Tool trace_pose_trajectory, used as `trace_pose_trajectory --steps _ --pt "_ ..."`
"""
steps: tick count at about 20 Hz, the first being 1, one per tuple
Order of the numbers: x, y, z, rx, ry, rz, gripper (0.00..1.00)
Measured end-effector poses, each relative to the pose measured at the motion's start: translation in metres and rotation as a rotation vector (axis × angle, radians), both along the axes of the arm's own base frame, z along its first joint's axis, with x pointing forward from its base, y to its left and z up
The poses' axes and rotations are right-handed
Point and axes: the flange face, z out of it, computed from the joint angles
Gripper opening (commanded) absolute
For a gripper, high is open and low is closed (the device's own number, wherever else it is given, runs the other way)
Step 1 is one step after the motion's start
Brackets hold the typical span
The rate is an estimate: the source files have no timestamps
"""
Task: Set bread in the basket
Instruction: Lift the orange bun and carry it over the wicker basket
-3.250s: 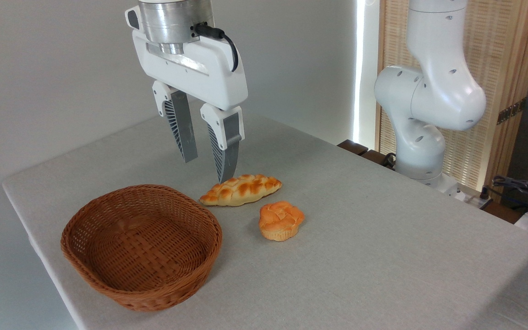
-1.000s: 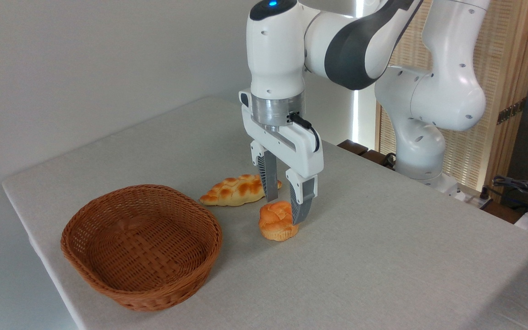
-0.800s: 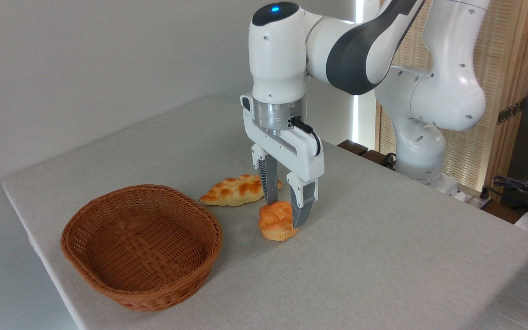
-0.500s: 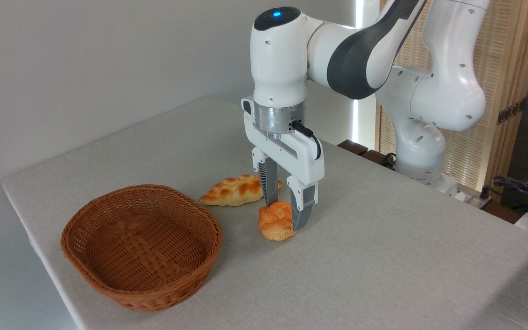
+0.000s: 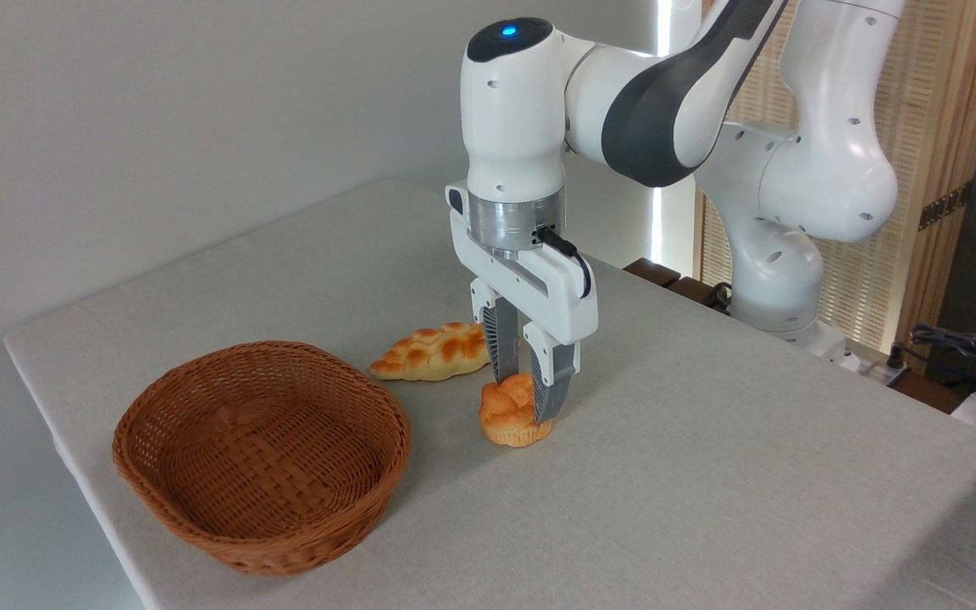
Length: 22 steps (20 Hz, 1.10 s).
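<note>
- The surface (image 5: 708, 474) was a wide pale grey cloth-covered top, carrying everything else.
- The white robot arm (image 5: 793, 169) rose from its base at the far right edge and bent over toward the middle, its wrist pointing straight down with a blue light lit on top.
- The basket (image 5: 263, 453) sat near the front left corner: round, shallow, reddish-brown woven wicker, with nothing inside it, far wider than either piece of bread.
- The claw (image 5: 522, 398) hung upright under the wrist, its two grey ribbed fingers (image 5: 551, 391) still well apart and closing around the bread's top, not yet gripping it.
- The long braided loaf (image 5: 433, 352) lay just behind and to the left of the claw, golden with pointed ends, its right end hidden behind the rear finger, apart from the basket.
- The bread (image 5: 512, 415) was a small round muffin-shaped bun with an orange-golden knotted top and a paler ridged base. It sat to the right of the basket and well clear of its rim, just in front of the braided loaf. Its top sat between the fingers, not yet squeezed, while its base appeared to be at the cloth; whether it touched or was barely raised could not be told.
</note>
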Motion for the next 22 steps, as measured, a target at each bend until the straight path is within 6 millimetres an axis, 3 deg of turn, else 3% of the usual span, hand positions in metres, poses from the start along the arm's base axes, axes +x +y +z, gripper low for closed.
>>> trace_pose_trajectory --steps 9,14,16,18,20,22 --pt "0.001 0.000 0.001 0.000 -0.003 0.000 0.10" --pt "0.010 -0.001 0.022 -0.002 -0.036 -0.001 0.10" --pt "0.014 -0.002 0.040 -0.002 -0.021 -0.006 0.11" --pt "0.024 -0.004 0.077 -0.004 -0.032 -0.011 0.12" --pt "0.041 -0.005 0.105 -0.007 -0.077 -0.012 0.12" --pt "0.064 -0.008 0.120 -0.010 -0.103 -0.014 0.13"
